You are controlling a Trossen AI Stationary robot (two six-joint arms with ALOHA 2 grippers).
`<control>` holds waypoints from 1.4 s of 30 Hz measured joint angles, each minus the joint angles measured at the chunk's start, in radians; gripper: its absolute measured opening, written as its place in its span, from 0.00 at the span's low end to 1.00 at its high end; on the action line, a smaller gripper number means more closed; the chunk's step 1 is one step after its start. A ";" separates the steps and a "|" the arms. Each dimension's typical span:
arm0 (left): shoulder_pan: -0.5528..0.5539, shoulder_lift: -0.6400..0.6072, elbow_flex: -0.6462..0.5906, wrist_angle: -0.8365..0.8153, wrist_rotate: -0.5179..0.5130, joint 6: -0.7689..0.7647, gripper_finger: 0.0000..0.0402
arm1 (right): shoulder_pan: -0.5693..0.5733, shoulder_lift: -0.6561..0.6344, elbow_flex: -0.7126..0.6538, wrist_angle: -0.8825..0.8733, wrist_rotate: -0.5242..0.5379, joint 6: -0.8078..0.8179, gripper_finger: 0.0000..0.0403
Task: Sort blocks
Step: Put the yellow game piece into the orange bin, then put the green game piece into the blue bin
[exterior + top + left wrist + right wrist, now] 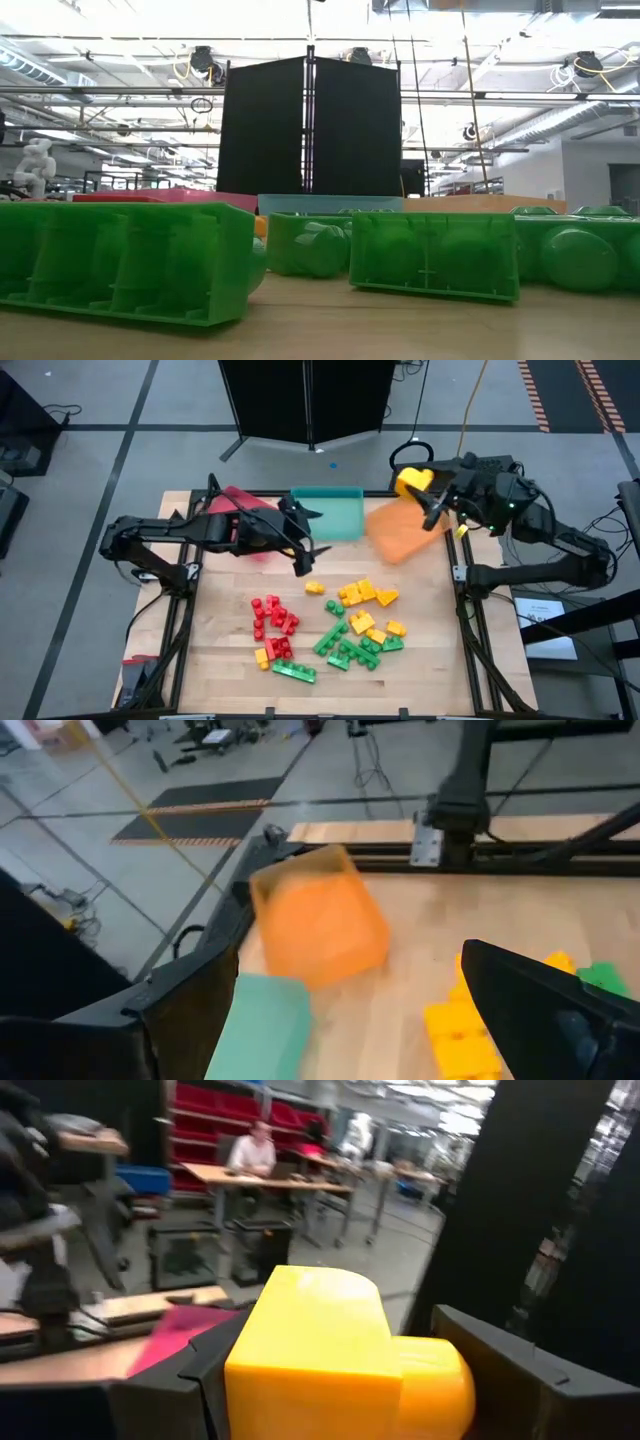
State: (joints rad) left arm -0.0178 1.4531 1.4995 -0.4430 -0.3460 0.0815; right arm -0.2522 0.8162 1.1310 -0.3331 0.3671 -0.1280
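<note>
now my right jaws clamp a light, stiff, slick yellow block [340, 1355] by its underside and rounded stud; left jaws apart.

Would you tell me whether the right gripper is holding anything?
Yes: the right gripper is shut on a yellow block, above the orange tray.

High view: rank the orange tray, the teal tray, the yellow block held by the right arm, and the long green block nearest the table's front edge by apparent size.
1. Orange tray and teal tray: too alike to rank, and both are partly hidden.
2. Yellow block in the right gripper; raised nearer the camera, so unsure.
3. Long green block.
</note>
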 joint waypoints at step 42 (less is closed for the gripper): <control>0.041 -0.236 -0.746 0.670 0.056 -0.366 0.96 | -0.353 0.070 -0.884 0.608 -0.099 0.408 0.78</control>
State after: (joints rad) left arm 0.0230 1.2175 0.7533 0.2272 -0.2903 -0.2846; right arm -0.6056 0.8857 0.2472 0.2753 0.2685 0.2798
